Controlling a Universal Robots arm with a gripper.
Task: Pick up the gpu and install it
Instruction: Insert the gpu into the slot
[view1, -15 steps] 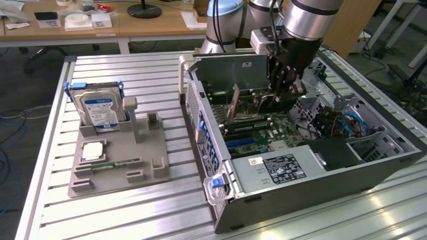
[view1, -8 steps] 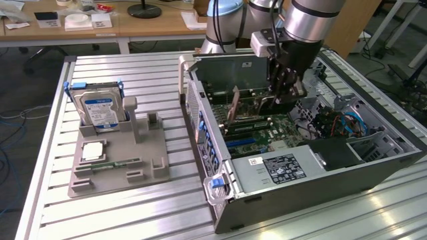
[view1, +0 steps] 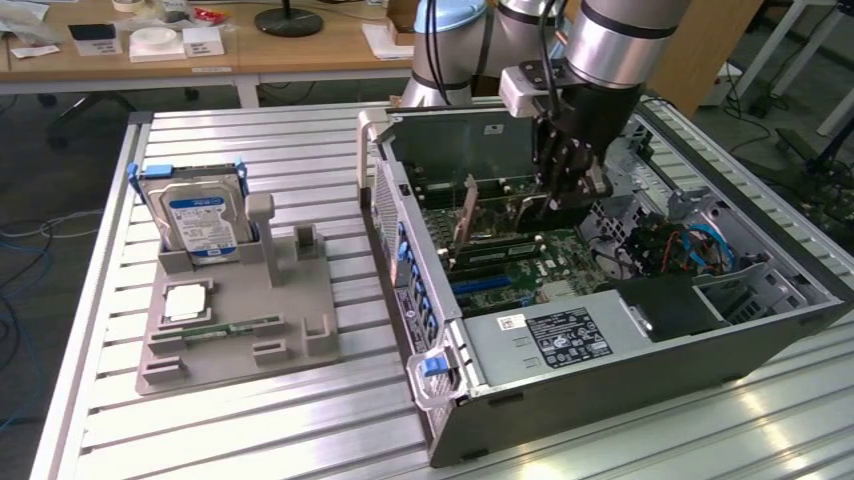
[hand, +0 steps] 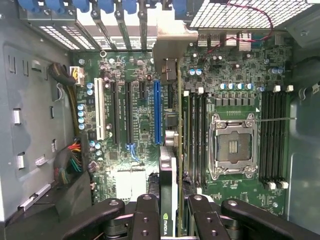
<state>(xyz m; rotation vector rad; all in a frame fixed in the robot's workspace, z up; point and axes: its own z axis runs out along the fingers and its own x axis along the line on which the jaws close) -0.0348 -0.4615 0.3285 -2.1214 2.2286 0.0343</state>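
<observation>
Install step judged in hand, pick-up done: the gpu, a thin flat card with black cooler face and dark circuit board (hand: 169, 190), is clamped edge-on between the black fingers (hand: 145, 220) of the end effector (hand: 170, 222), which is closed on it. In the exterior view the silver robot arm (view1: 614, 40) is seen reaching down into the open grey computer case (view1: 641, 385), laid on the slotted aluminium desk (view1: 267, 150). The gpu is held over the green motherboard (hand: 146, 130), just beside the long blue expansion slot (hand: 158, 112), between it and the black memory slots (hand: 195, 130). Contact between card edge and any slot cannot be told. Next move judged to call for the card edge lined up with its slot, the bracket matched to the rear opening, and a straight, even press; tilt would risk jamming. The silver hard drive with blue-white label (view1: 198, 215) stands in the grey holder tray (view1: 314, 300), well apart.
</observation>
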